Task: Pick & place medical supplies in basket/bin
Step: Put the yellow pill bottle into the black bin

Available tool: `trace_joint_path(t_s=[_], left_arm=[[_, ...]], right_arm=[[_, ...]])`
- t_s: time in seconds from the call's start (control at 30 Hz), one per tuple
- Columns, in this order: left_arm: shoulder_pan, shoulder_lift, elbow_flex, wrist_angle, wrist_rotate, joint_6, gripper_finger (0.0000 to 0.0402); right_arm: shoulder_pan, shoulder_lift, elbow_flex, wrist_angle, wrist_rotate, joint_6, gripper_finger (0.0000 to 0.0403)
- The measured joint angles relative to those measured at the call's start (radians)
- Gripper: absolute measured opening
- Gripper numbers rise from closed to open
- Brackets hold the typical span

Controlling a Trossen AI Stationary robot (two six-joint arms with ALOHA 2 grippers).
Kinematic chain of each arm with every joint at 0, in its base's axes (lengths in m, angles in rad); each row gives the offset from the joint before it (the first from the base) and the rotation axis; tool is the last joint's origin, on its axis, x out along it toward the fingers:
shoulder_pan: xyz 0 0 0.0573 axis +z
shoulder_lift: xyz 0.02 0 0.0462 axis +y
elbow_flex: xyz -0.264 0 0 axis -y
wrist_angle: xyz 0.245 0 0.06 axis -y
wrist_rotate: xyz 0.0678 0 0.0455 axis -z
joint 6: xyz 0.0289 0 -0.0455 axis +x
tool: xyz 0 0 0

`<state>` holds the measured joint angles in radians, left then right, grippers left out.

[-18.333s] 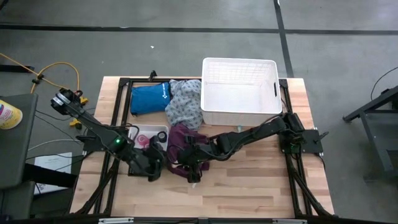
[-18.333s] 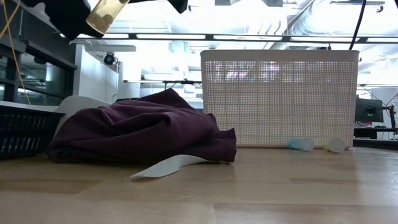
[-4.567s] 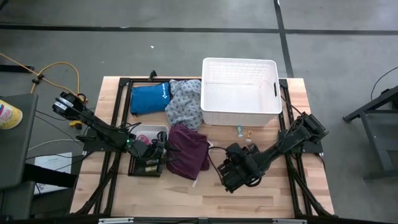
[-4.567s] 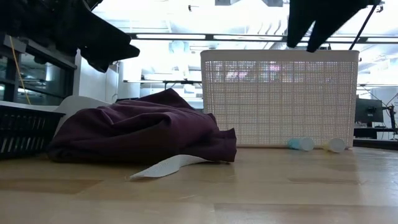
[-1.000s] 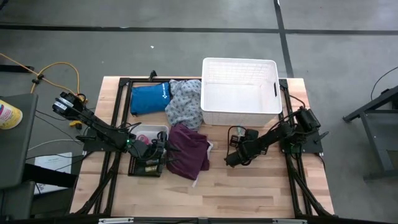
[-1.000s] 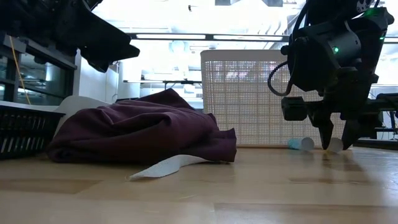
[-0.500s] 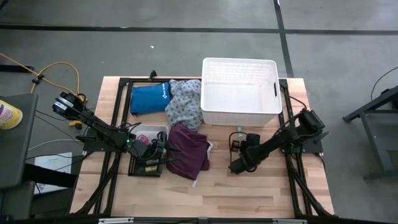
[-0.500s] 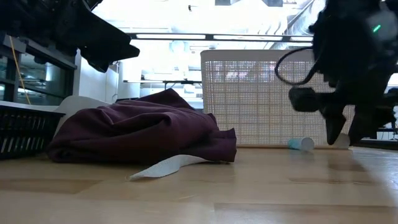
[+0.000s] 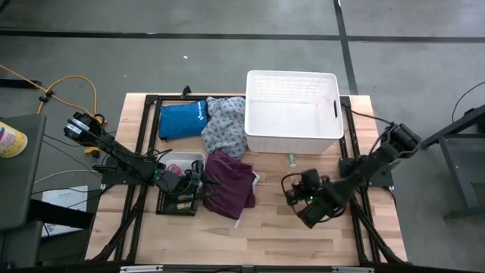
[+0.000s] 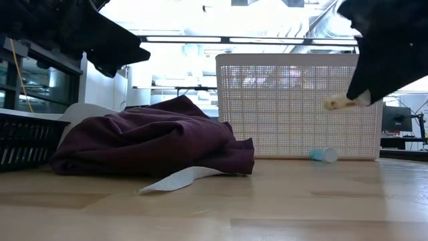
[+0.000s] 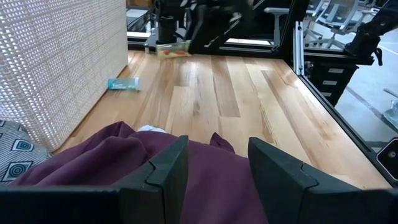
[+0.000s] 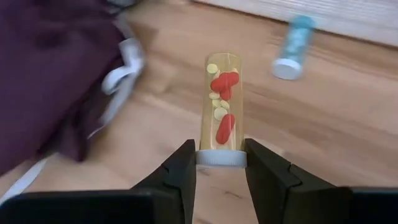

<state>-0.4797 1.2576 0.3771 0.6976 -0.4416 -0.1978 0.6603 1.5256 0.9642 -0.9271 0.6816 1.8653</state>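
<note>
The wooden table (image 9: 258,235) is seen from above with the white lattice basket (image 9: 292,114) standing at its far edge, toward twelve o'clock; the basket's interior appears bare. The maroon garment (image 9: 229,186) is heaped near the table's middle, with the grey-patterned cloth (image 9: 223,125) and a blue pouch (image 9: 182,119) lying beyond it toward eleven o'clock; a small black crate (image 9: 174,203) is set at nine o'clock of the garment.

The left gripper (image 9: 189,186) is parked over the crate beside the garment, its fingers held apart with nothing between them. The right gripper (image 12: 221,163) is raised above the table at four o'clock of the garment; its fingers are closed on the capped end of a clear yellow vial (image 12: 222,109) filled with red and yellow tablets.

The relation that matters is judged to be this: the basket lies toward twelve o'clock of the held vial, well apart and across open tabletop; the right arm is the nearer one. The vial's long axis is carried straight out along the fingers' line, white cap at the fingers, closed end pointing away.

A second, teal vial (image 9: 292,159) is left on its side just in front of the basket's near wall; in the low view its white cap is turned toward three o'clock and its long axis runs roughly straight out from that wall.
</note>
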Motion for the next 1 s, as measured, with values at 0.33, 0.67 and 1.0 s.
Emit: trace_joint_path(t_s=[0.33,0.67,1.0], left_arm=[[0.0,0.0,0.0,0.0,0.0,0.0,0.0159],[0.0,0.0,0.0,0.0,0.0,0.0,0.0159],[0.0,0.0,0.0,0.001,0.0,0.0,0.0159]], right_arm=[[-0.025,-0.016,0.001,0.293,-0.035,-0.473,0.0105],[-0.201,-0.013,0.001,0.758,-0.276,-1.055,0.0105],[-0.317,0.062,0.013,0.928,-0.433,-1.286,0.0105]])
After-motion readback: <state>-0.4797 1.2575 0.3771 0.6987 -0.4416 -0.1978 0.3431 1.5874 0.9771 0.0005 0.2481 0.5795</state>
